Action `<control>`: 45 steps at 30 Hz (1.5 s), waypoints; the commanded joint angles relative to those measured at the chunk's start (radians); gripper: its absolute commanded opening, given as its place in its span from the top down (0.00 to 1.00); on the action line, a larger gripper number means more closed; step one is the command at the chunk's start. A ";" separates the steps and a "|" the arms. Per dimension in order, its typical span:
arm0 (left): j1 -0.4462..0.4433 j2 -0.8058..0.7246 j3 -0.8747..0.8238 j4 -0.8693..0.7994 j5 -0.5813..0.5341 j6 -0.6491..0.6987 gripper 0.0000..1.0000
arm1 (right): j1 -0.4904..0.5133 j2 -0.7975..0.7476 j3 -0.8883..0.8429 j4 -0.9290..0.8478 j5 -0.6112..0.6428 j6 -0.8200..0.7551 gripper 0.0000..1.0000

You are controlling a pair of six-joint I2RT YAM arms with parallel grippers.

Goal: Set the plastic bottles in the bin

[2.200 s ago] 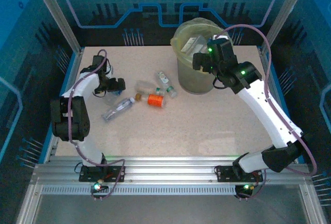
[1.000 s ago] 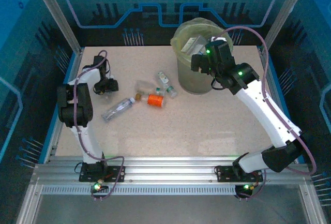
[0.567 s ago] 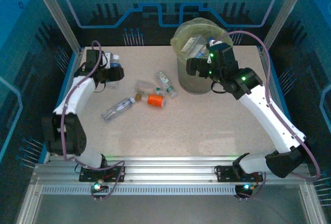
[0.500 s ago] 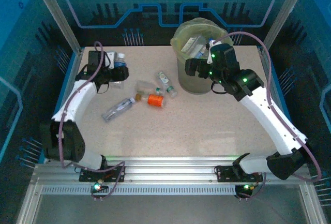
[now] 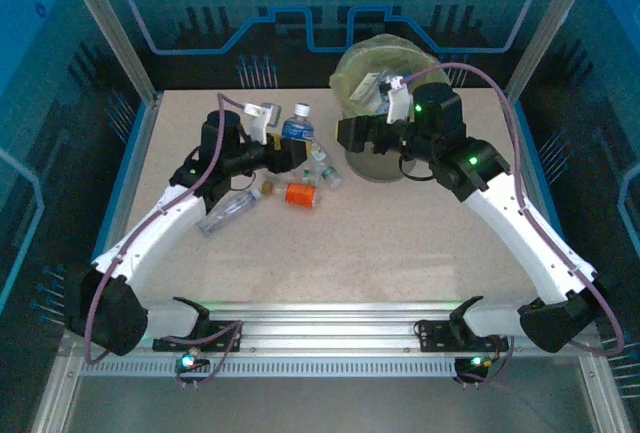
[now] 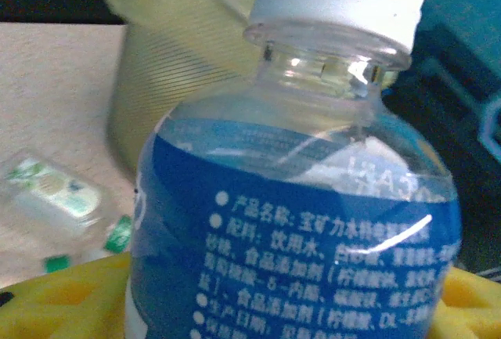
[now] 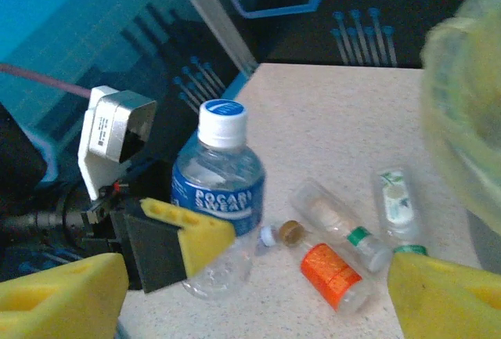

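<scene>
My left gripper (image 5: 286,150) is shut on a clear plastic bottle (image 5: 297,130) with a blue label and white cap, held upright above the table, left of the bin (image 5: 383,158). In the left wrist view this bottle (image 6: 297,221) sits between my yellow pads (image 6: 47,304). The right wrist view also shows the held bottle (image 7: 220,190). My right gripper (image 5: 350,135) hangs open beside the bin's left wall, facing the bottle, nothing between its fingers (image 7: 55,296). An orange-labelled bottle (image 5: 300,193), two green-marked bottles (image 5: 322,165) and a clear bottle (image 5: 228,211) lie on the table.
The bin is lined with a yellow-green bag (image 7: 470,112) and stands at the back middle, with bottles inside it (image 5: 372,81). The clear bottle's small cap (image 7: 268,236) lies by the orange-labelled bottle (image 7: 329,276). Blue walls and metal posts (image 5: 105,28) enclose the table.
My left arm has swung from the far left toward the bin, carrying the blue-labelled bottle. My right gripper has come off the bin's rim, to the left.
</scene>
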 commanded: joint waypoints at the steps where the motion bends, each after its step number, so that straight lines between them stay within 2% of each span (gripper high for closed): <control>1: -0.048 -0.029 -0.015 0.085 0.064 -0.029 0.35 | 0.021 0.042 0.038 0.046 -0.113 -0.003 0.16; 6: -0.109 -0.022 -0.001 0.095 0.072 -0.025 0.35 | 0.052 0.107 0.101 0.032 -0.143 -0.029 0.20; 13: -0.151 -0.019 0.012 0.091 0.082 -0.015 0.35 | 0.080 0.184 0.166 -0.002 -0.131 -0.051 0.25; 18: -0.163 -0.030 0.011 0.083 0.078 -0.009 0.35 | 0.087 0.212 0.186 -0.005 -0.125 -0.047 0.36; 21: -0.163 -0.039 0.002 0.085 0.067 -0.014 0.35 | 0.086 0.211 0.189 -0.007 -0.111 -0.046 0.50; 24: -0.164 -0.047 -0.005 0.089 0.056 -0.018 0.30 | 0.086 0.200 0.182 -0.010 -0.086 -0.048 0.69; 26: -0.163 -0.050 -0.005 0.085 0.052 -0.020 0.23 | 0.086 0.192 0.178 -0.014 -0.069 -0.049 0.82; 27: -0.162 -0.051 -0.003 0.084 0.046 -0.026 0.16 | 0.087 0.189 0.177 -0.017 -0.060 -0.050 0.86; 28: -0.162 -0.053 -0.004 0.082 0.040 -0.034 0.05 | 0.085 0.185 0.177 -0.020 -0.049 -0.051 0.89; 29: -0.162 -0.055 -0.003 0.081 0.038 -0.039 0.01 | 0.085 0.180 0.178 -0.025 -0.035 -0.051 0.91; 34: -0.162 -0.085 -0.006 0.069 -0.002 -0.059 0.01 | 0.062 0.163 0.227 -0.074 0.058 -0.073 0.94; 41: -0.162 -0.188 -0.077 0.079 -0.127 -0.072 0.01 | -0.030 0.169 0.381 -0.137 0.185 -0.104 0.95; 45: -0.162 -0.236 -0.107 0.052 -0.210 -0.063 0.01 | -0.062 0.212 0.516 -0.186 0.271 -0.192 0.96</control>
